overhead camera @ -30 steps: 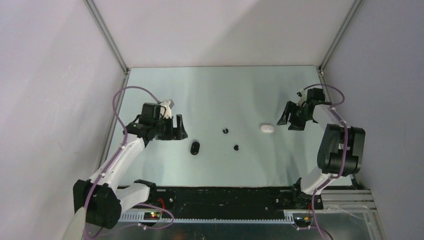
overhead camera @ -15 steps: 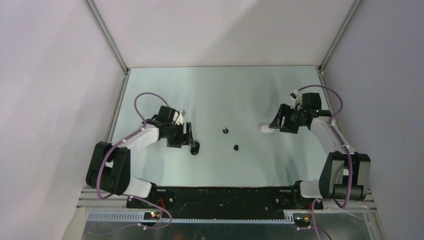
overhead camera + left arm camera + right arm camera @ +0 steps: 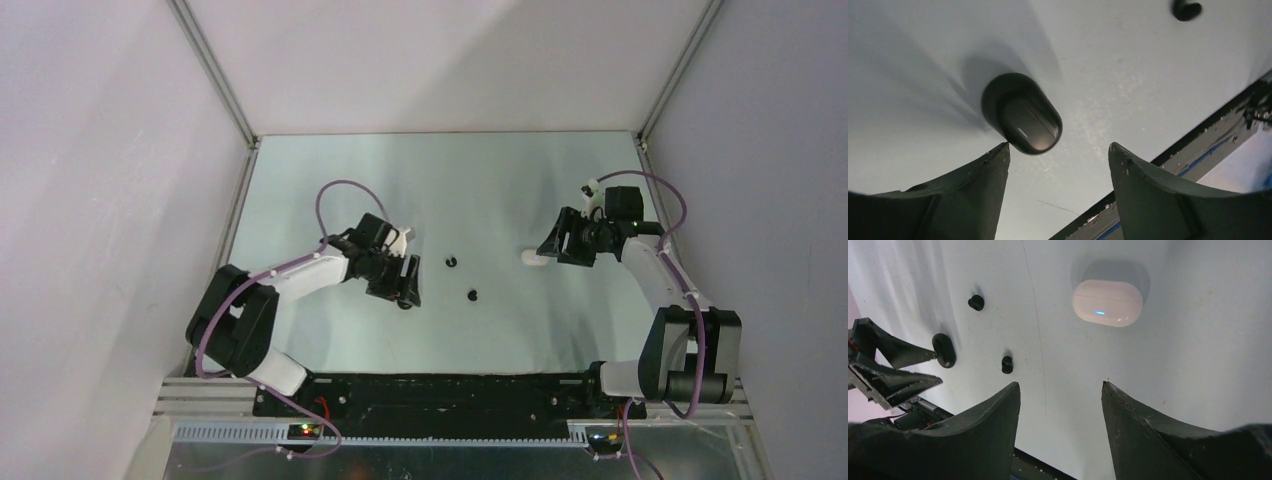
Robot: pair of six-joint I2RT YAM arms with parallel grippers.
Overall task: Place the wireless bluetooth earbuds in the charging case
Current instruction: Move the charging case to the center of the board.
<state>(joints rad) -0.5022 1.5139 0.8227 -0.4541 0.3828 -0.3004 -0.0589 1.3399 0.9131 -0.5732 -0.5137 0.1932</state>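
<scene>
Swung left gripper [image 3: 408,285] right over case [image 3: 1023,114]; jaws wide, gripping nothing, case on table [image 3: 330,180] just off one jaw, so grasp near. Left two buds [image 3: 451,262] loose mid-table. Kept right gripper [image 3: 566,240] agape, empty, near white case [image 3: 1107,302]. Saw shut seam only from wrist, barely any case overhead.

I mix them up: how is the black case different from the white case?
The black case is dark and shows no light; the white case is pale with a tiny blue light glowing. The black case lies by the left gripper, the white case ahead of the right gripper. Both are shut, rounded and lying flat.
</scene>
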